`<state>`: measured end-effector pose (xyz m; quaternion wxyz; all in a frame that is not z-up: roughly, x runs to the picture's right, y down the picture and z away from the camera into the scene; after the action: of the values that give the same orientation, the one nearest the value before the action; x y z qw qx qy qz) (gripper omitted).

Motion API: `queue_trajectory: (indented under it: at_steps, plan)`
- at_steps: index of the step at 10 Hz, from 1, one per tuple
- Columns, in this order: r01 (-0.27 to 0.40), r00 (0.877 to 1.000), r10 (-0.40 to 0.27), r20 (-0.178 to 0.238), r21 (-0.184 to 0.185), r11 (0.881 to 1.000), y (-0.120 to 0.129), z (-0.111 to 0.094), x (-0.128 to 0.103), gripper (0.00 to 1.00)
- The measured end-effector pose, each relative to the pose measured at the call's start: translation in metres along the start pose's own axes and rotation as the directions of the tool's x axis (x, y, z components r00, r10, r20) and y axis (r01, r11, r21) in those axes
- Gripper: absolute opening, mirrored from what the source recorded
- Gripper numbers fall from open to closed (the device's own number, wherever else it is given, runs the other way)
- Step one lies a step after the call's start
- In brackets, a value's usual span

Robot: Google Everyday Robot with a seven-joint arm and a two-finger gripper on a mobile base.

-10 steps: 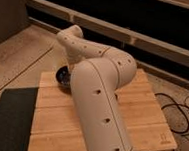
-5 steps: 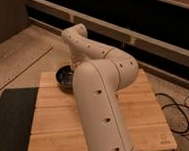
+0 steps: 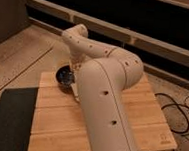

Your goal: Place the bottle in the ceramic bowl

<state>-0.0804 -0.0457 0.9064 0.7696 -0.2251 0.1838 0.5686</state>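
Observation:
The ceramic bowl [image 3: 64, 77], small, round, dark and glossy, sits near the back left corner of the wooden table [image 3: 49, 116]. My white arm [image 3: 104, 86] fills the middle of the view and bends down just right of the bowl. The gripper sits at the arm's lower end beside the bowl, hidden behind the arm, and it is shut. The bottle is hidden, and I cannot tell whether anything is held.
A dark mat [image 3: 8, 122] lies against the table's left side. Black cables [image 3: 179, 116] trail on the floor to the right. A long dark ledge [image 3: 142, 37] runs along the back, and speckled floor lies to the left.
The arm's upper joint has shifted slightly right, so a little more of the bowl shows. The bowl has not moved.

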Motion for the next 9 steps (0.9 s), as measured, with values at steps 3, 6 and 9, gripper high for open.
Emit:
queue_trajectory:
  at_steps: [3,6,9]
  plan:
    - [0.012,1.0,-0.012,0.014,-0.002,1.0,0.001,-0.007,-0.018,0.0]
    - [0.058,0.998,-0.058,0.035,0.005,0.998,0.011,-0.019,-0.044,0.0]
    - [0.076,0.997,-0.076,0.009,-0.033,0.997,0.027,-0.006,-0.047,0.1]
